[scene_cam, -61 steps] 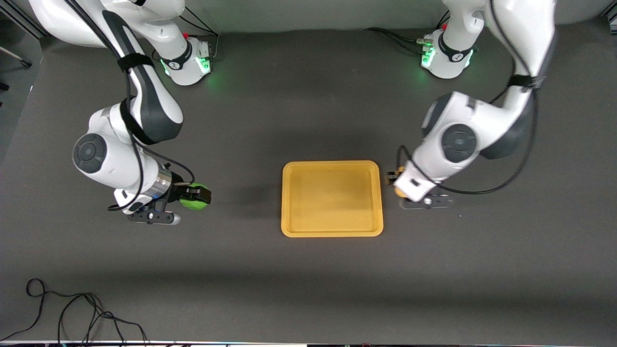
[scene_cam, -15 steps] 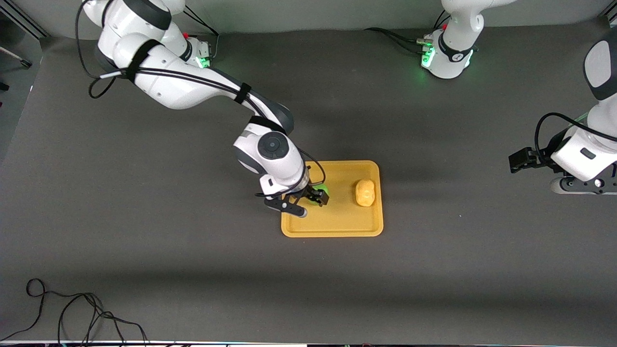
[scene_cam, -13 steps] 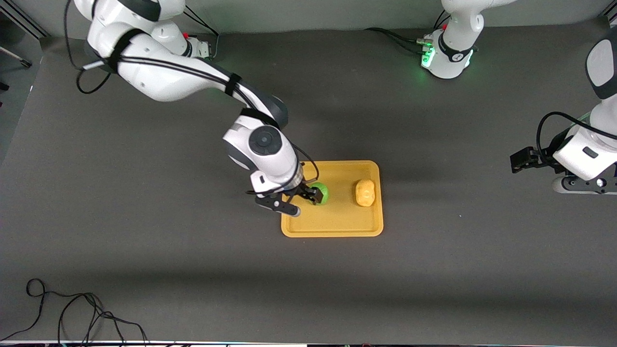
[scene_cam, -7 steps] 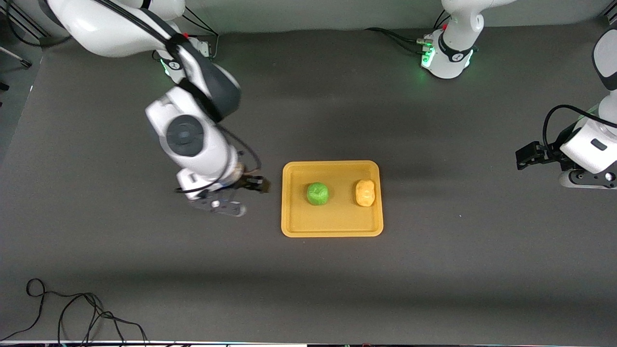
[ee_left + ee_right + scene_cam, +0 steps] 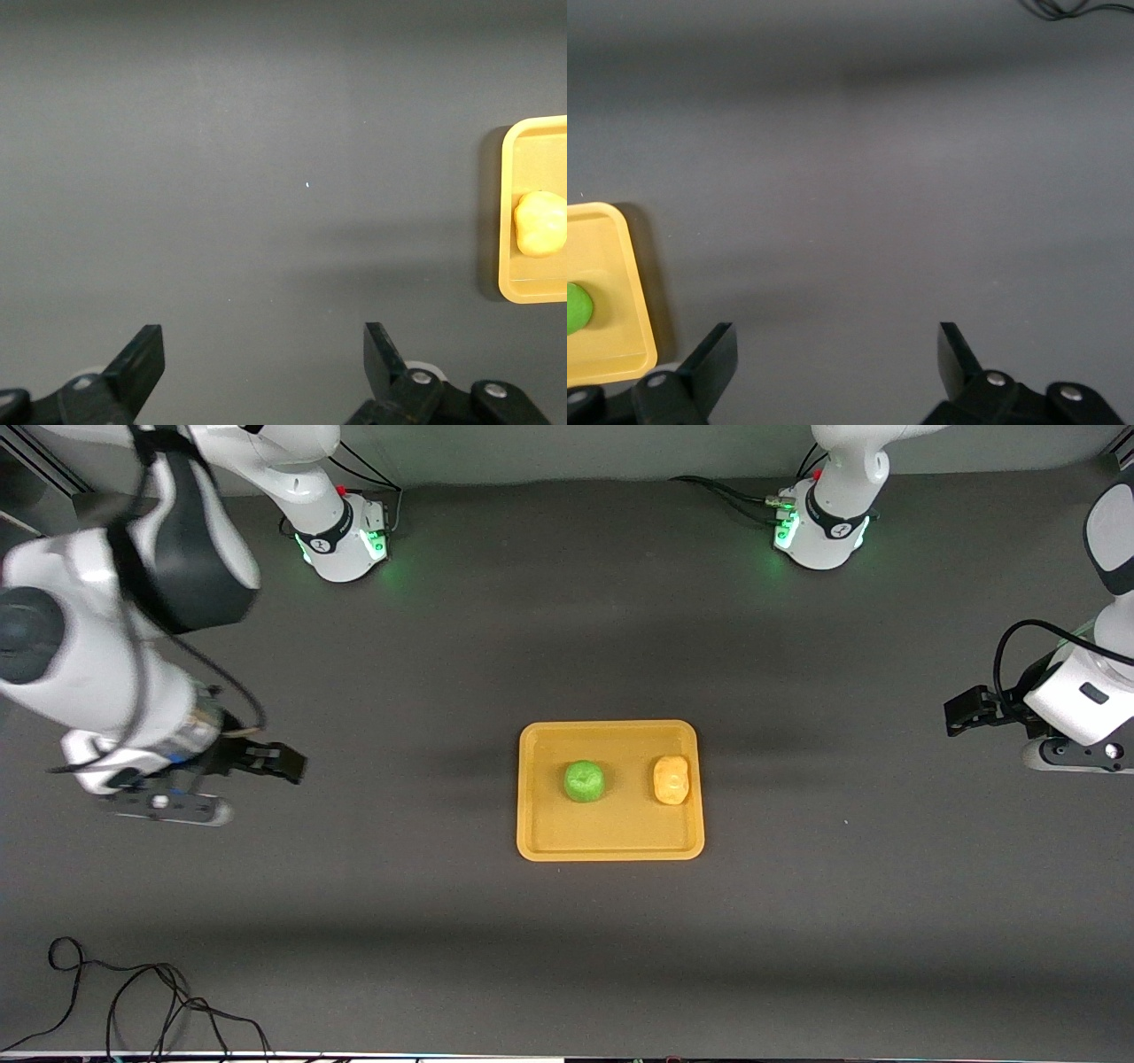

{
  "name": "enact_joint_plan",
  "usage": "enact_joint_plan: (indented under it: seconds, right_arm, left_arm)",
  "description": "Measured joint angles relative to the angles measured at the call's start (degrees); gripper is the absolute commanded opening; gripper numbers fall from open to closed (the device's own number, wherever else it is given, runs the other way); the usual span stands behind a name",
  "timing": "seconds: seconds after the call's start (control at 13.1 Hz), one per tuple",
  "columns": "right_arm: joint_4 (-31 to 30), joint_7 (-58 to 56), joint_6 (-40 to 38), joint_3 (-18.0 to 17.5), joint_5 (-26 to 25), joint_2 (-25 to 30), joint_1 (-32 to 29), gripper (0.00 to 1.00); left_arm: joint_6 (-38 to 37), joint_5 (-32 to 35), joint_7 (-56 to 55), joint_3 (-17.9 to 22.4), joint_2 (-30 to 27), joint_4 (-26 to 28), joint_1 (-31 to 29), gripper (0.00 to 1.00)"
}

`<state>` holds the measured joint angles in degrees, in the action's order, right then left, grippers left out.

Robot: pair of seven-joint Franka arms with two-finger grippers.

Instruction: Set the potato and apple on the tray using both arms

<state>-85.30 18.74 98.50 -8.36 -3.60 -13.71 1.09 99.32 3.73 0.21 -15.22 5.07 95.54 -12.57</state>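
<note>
The orange-yellow tray (image 5: 620, 834) lies in the middle of the table. The green apple (image 5: 584, 780) and the yellowish-tan potato (image 5: 671, 779) rest on it side by side and apart, the apple toward the right arm's end. My right gripper (image 5: 291, 765) is open and empty over bare table, well clear of the tray toward the right arm's end. My left gripper (image 5: 955, 717) is open and empty over bare table toward the left arm's end. The left wrist view shows its open gripper (image 5: 263, 354), the tray (image 5: 532, 150) and the potato (image 5: 540, 223). The right wrist view shows its open gripper (image 5: 833, 354), the tray (image 5: 611, 266) and the apple (image 5: 574, 308).
A black cable (image 5: 133, 992) lies looped on the table near the front camera at the right arm's end. The two arm bases (image 5: 341, 536) (image 5: 819, 527) stand along the table edge farthest from the front camera.
My right gripper let go of the apple on the tray and drew away toward the right arm's end of the table. My left arm has moved up and away from the tray.
</note>
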Motion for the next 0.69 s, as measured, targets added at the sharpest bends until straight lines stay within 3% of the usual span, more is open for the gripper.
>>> enact_joint_plan:
  seconds: [0.23,0.69]
  right_arm:
    - [-1.46,-6.49,-0.87,7.66,3.84,4.36,-0.20,1.00]
    - [-11.17,-6.79,-0.41,8.90,3.62,12.46,0.19,1.00]
  left_arm:
    - [0.00,-0.01,0.01,0.00,-0.01,0.03,-0.01,1.00]
    - [0.00,-0.04,0.04,-0.04,-0.01,0.06,0.00,1.00]
